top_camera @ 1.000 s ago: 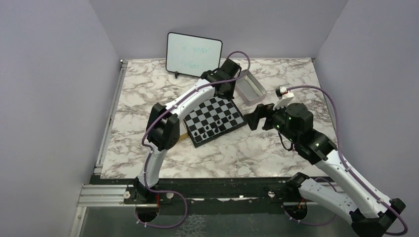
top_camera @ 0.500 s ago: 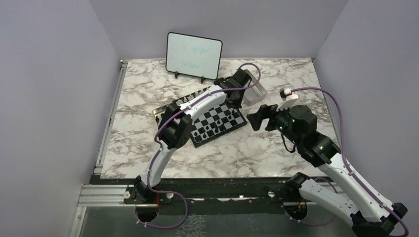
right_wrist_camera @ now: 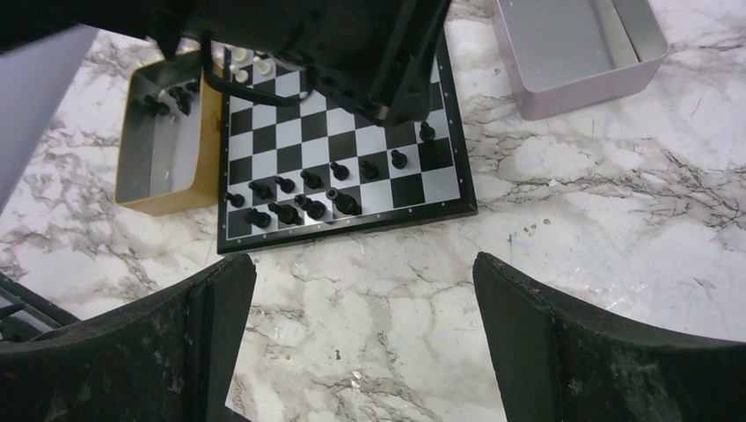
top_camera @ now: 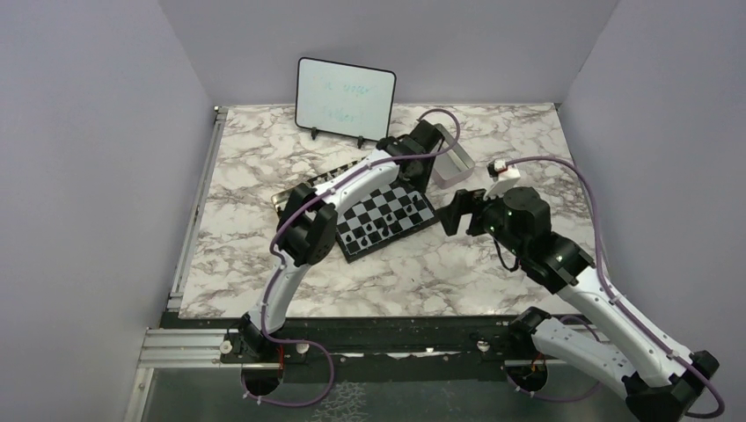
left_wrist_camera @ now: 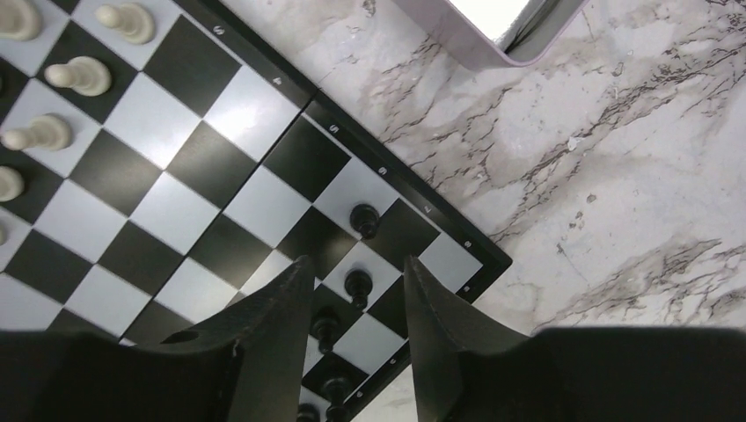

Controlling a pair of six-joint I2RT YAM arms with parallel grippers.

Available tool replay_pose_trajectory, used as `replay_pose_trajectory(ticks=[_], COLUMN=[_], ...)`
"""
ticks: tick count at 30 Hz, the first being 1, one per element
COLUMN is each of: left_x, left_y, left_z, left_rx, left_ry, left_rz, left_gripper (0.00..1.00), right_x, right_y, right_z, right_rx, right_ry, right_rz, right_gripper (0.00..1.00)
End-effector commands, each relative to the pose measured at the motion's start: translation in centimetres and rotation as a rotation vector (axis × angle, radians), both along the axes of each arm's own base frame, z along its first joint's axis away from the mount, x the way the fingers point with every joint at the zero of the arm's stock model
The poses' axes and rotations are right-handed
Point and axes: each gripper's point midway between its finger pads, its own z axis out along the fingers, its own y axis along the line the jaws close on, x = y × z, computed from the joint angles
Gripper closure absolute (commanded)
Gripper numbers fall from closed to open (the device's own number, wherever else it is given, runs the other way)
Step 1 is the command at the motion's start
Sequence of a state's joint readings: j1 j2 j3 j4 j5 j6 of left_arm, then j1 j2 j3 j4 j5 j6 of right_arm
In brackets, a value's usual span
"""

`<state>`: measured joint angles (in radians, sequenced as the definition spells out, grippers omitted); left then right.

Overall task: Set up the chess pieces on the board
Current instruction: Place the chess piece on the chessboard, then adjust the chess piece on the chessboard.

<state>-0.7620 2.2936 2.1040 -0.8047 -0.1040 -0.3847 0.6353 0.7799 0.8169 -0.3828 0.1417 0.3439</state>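
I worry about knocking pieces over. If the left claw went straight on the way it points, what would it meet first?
Likely the black pawn between its fingers, then the board; depth is unclear.

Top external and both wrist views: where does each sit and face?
Top external: above, behind the bases, looking down at the table; left arm, right arm show.
Left wrist: over the board's corner, facing down; left fingers show.
Right wrist: off the board's edge, facing it; right fingers, left arm show.
Shared: the board, black pawns.
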Motion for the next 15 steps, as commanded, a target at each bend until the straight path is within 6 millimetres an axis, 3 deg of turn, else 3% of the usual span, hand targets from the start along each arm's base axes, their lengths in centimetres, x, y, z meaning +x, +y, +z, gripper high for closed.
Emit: replay_pose_trajectory(ticks=[1, 8, 11, 15], left_x=[1.5, 2.5, 1.5, -0.4], left_y=[3.3, 9.7, 12.8, 16.9], left_z=[6.2, 9.6, 11.9, 13.2], left_rx=[-0.045, -0.169, -0.299, -0.312], left_ry=[-0.096, -0.08, -0.075, -0.126], left_rz=[0.064, 0.125, 0.135, 0.159], left_gripper=[0.53, 0.38, 0.35, 0.28], right_x=[1.2, 3.0, 3.9, 5.6], right_y=[0.7, 2.1, 3.0, 3.9], right_z=[-0.5, -2.4, -2.9, -3.5], right_rx=[-0.006, -0.023, -0.031, -0.053], right_ry=[0.01, 0.079, 0.102, 0.104], right_rz=[-0.021, -0.035, -0.022, -0.036], right_gripper=[0.0, 0.0, 0.0, 0.0])
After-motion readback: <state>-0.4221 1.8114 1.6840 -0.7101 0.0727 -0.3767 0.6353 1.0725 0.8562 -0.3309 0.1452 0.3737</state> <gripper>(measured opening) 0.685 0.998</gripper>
